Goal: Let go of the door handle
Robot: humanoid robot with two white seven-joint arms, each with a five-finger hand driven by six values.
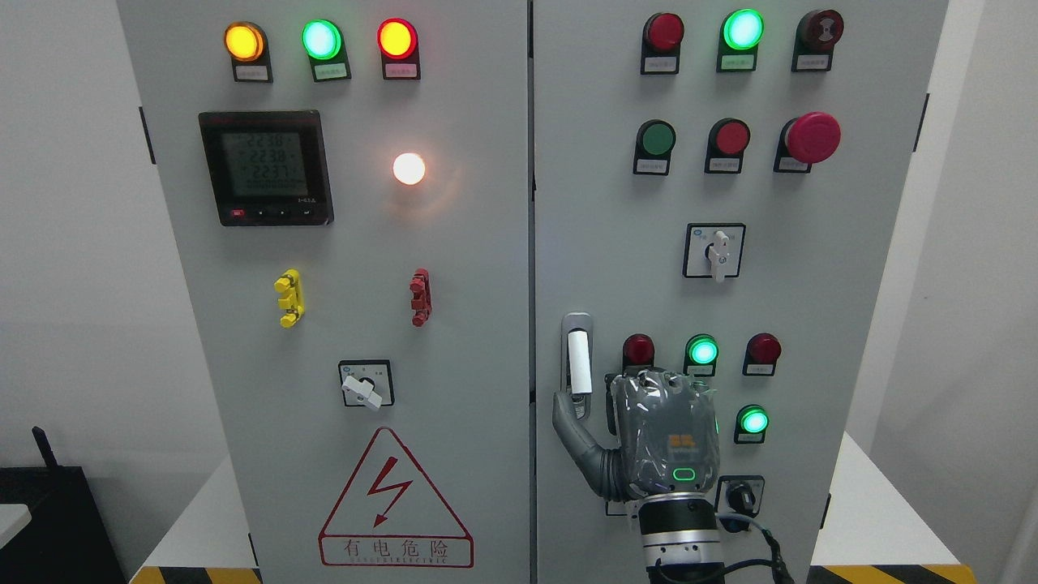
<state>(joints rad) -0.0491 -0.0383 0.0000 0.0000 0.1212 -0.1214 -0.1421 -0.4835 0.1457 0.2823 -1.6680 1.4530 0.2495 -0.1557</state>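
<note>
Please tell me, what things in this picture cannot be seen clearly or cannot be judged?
Head view:
- Right hand: its back hides the four fingers; only the thumb shows, by the door handle.
- Small labels under the lamps and buttons: too small to read.
- Meter digits: blurred.
- Left arm: out of frame.

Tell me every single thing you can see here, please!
Cabinet: one, grey, two doors, middle.
Meter: one, black, upper left door.
Top lamps: three, yellow, green, red, left door.
White lamp: one, beside meter.
Terminals: two, yellow and red, left door.
Turn switches: three, both doors.
Warning triangle: one, red, left door bottom.
Lamps and buttons: ten showing, red or green, right door.
Door handle: one, white, right door's left edge.
Black box: one, lower left.
Right hand: one, grey, by the handle's lower end.
</note>
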